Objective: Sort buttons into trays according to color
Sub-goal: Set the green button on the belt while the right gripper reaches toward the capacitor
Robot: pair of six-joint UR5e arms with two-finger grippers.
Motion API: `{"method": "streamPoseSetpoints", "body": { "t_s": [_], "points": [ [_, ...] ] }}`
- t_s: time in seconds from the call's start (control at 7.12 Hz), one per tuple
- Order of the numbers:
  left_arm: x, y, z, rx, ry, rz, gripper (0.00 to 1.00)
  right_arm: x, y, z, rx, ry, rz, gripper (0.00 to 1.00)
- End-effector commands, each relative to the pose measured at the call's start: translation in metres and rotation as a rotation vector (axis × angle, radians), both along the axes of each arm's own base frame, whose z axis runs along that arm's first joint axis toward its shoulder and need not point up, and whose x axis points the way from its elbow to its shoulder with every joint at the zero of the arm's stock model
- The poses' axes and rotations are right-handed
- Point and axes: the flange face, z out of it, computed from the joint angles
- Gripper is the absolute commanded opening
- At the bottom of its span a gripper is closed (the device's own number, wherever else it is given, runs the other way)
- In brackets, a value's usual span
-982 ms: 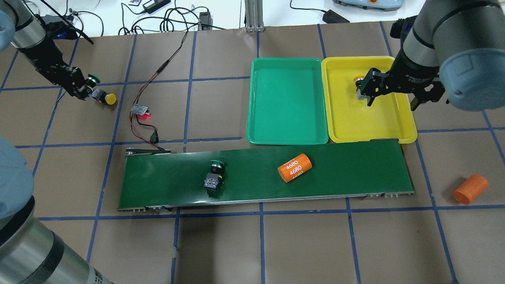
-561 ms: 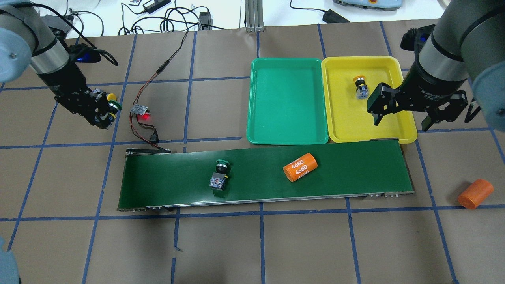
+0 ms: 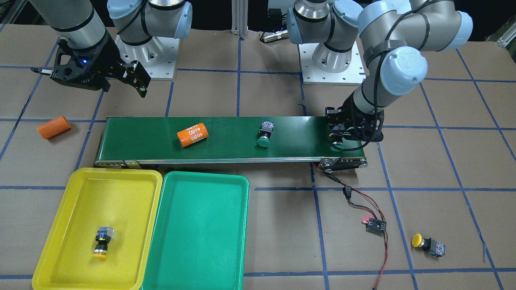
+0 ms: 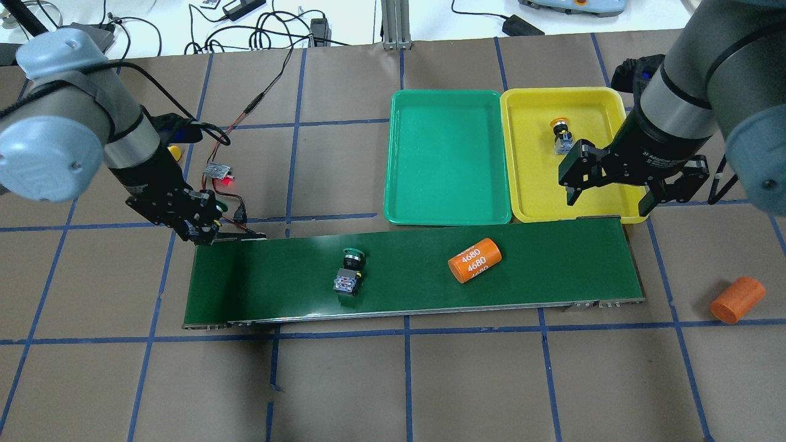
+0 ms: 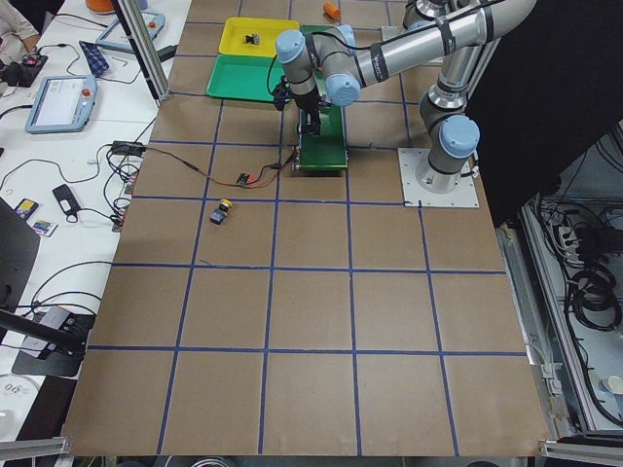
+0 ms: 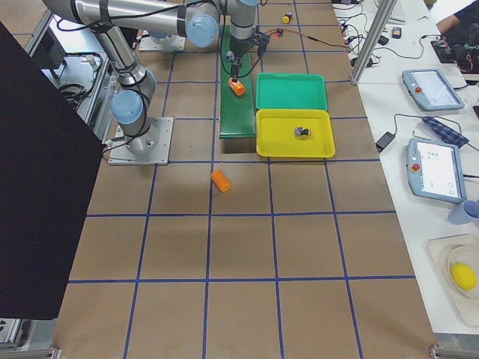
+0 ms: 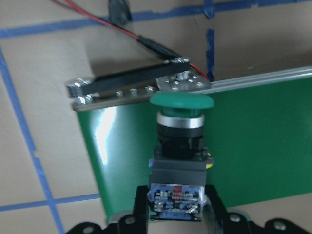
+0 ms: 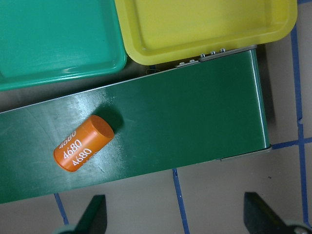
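Green button point(image 7: 179, 146), mushroom cap on blocky body, clamped in left jaws

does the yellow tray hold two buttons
No, the yellow tray holds only one yellow button.

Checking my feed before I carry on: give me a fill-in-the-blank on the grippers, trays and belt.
The left gripper grips a button with a ____ cap.
The yellow tray holds ____ yellow button.
The marked orange cylinder lies on the conveyor ____.
The right gripper is ____.
Missing words: green; one; belt; open.
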Motion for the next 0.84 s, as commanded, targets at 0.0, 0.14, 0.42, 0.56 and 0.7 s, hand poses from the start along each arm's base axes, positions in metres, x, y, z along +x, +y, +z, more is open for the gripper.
{"method": "streamPoseSetpoints", "body": {
  "t_s": [0.0, 0.14, 0.42, 0.56, 0.7],
  "points": [
    [-0.036, 0.028, -0.020, -0.018, -0.040, 0.077, 0.03, 0.013, -0.001, -0.009, 0.018, -0.005, 0.030, 1.00],
    [-0.040, 0.021, -0.029, -0.044, -0.049, 0.075, 0.25, 0.013, -0.002, -0.012, 0.027, -0.005, 0.032, 1.00],
    [-0.041, 0.021, -0.022, -0.081, -0.037, 0.063, 1.00, 0.014, 0.005, -0.035, 0.046, -0.006, 0.033, 1.00],
    [-0.038, 0.015, -0.002, -0.122, -0.032, 0.063, 1.00, 0.017, 0.003, -0.037, 0.023, -0.005, 0.039, 1.00],
    [-0.022, -0.004, 0.019, -0.151, -0.030, 0.036, 1.00, 0.023, 0.005, -0.040, 0.025, -0.005, 0.053, 1.00]
  ]
}}
